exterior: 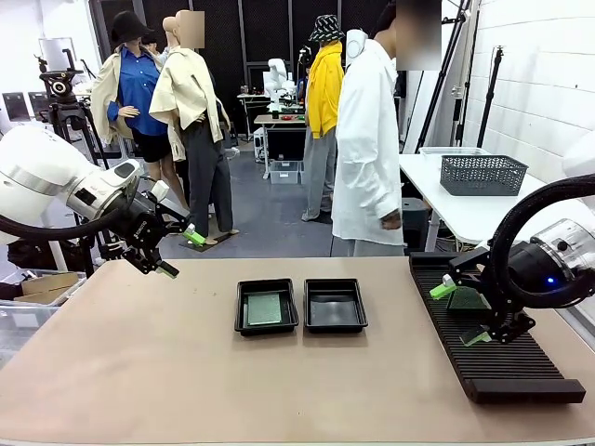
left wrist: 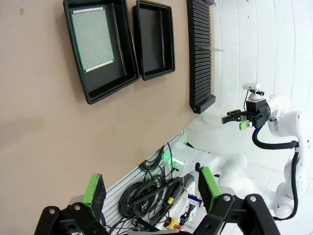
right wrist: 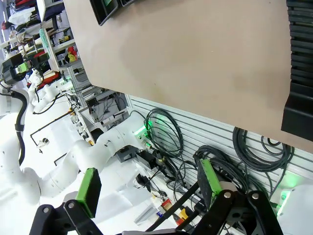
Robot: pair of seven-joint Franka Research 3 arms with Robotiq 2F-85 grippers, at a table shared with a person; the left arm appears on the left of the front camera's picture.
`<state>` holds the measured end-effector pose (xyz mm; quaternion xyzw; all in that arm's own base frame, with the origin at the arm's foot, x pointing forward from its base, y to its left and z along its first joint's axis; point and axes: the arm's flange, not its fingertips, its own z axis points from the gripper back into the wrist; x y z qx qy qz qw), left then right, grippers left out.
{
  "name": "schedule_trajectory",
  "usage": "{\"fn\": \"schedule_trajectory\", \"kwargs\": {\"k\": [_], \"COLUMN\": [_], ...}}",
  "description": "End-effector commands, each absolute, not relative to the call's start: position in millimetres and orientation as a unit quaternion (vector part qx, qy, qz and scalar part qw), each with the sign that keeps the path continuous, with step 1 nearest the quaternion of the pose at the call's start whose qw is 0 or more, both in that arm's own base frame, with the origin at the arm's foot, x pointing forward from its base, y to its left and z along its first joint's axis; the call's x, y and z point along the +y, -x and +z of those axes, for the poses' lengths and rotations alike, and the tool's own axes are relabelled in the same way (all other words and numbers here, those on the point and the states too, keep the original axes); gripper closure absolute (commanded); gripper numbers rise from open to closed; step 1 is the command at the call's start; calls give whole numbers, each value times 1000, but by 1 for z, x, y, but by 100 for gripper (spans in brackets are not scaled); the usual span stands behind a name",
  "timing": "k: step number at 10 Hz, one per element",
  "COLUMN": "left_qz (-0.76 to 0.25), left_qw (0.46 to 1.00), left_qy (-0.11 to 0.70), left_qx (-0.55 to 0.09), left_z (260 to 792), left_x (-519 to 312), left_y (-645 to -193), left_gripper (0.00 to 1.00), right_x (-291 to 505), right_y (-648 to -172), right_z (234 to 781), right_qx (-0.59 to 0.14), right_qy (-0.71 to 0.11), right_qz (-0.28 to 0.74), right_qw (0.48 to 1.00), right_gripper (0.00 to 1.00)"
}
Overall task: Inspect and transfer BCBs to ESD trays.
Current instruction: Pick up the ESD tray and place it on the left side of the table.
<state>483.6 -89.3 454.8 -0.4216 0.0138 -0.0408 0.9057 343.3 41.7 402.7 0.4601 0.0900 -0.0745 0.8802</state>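
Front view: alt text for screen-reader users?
Mid-table, the left ESD tray holds a green BCB; the right ESD tray is empty. The left hand hangs open at far left, the right hand open over the ribbed rack.

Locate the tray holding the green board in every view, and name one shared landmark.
Front view: tray, left of the pair, table centre.
Left wrist view: tray, top left, board inside.
Right wrist view: tray, likely the black corner at the top edge, left.
Landmark: the ribbed black rack.
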Motion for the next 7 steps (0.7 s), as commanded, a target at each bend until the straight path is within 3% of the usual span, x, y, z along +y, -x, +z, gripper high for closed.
{"fn": "schedule_trajectory", "kwargs": {"k": [1,7], "left_qz": [-41,-41], "left_qw": [906,906], "left_qy": [422,422], "left_qx": [6,6], "left_z": [455,455], "left_x": [-90,-90], "left_y": [-483,-483], "left_gripper": [0,0], "right_x": [42,-45], "right_y": [-343,-394], "right_z": [403,401], "right_qx": [90,65], "right_qy": [-460,-558], "right_qz": [-75,-66], "right_qw": [880,825], "right_gripper": [0,0]}}
